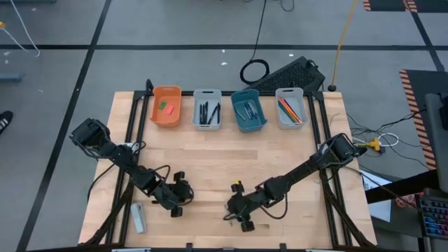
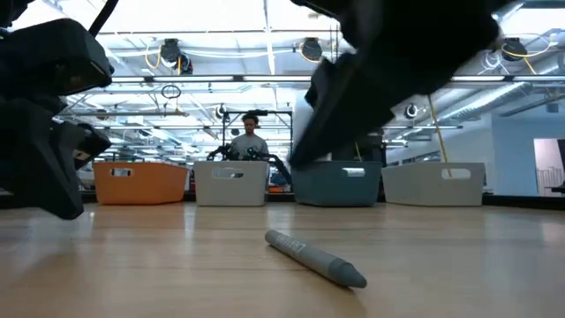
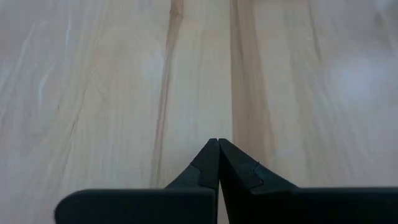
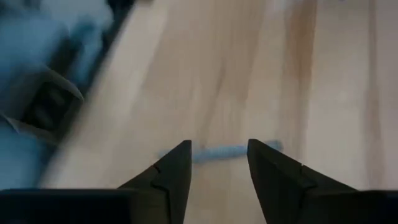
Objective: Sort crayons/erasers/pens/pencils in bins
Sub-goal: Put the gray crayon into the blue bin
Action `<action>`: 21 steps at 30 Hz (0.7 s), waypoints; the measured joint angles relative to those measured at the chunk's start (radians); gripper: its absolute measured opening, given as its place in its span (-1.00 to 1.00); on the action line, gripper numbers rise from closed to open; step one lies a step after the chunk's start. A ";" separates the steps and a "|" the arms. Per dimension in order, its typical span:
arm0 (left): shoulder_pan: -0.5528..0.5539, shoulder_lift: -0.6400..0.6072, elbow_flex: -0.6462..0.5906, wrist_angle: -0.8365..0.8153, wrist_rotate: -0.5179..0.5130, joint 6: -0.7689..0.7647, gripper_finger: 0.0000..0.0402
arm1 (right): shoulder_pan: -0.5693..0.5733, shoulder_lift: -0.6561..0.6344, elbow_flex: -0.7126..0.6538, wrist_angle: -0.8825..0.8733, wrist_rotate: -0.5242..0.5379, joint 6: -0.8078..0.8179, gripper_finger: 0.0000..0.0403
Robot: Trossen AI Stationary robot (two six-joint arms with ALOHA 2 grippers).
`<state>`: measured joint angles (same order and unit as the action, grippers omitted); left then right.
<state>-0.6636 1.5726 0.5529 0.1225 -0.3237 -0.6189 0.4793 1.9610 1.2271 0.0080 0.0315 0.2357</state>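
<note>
A grey crayon (image 2: 318, 258) lies flat on the wooden table near its front edge. In the right wrist view the crayon (image 4: 227, 152) lies crosswise just beyond my open right gripper (image 4: 219, 152), reaching past both fingertips without touching. My left gripper (image 3: 218, 146) is shut over bare wood at the near left (image 1: 178, 201). Along the far edge stand the bins: orange (image 1: 166, 106) with a green and a pink-red eraser, grey-white (image 1: 207, 108) with dark pens, teal (image 1: 248, 110), and grey-white (image 1: 291, 108) with orange sticks.
A small grey-white device (image 1: 138, 217) sits at the near left edge beside my left arm. A dark keyboard (image 1: 290, 73) and a coiled cable lie on the floor beyond the bins. A person (image 2: 250, 141) stands in the room behind. Bare wood lies between the grippers and the bins.
</note>
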 joint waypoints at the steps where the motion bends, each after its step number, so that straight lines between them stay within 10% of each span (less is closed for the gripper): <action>1: 0.000 0.000 0.000 0.008 -0.001 -0.003 -0.97 | 0.004 0.000 0.015 -0.007 0.002 0.086 -0.24; 10: 0.063 0.000 0.000 -0.027 -0.075 0.014 -0.96 | 0.027 0.037 0.212 -0.367 0.142 0.649 -0.33; 21: 0.145 0.000 0.000 -0.063 -0.105 0.018 -0.97 | 0.012 0.211 0.462 -0.625 0.078 0.948 -0.33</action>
<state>-0.5186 1.5726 0.5529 0.0592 -0.4282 -0.6004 0.4911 2.1720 1.6893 -0.6173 0.1091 1.1842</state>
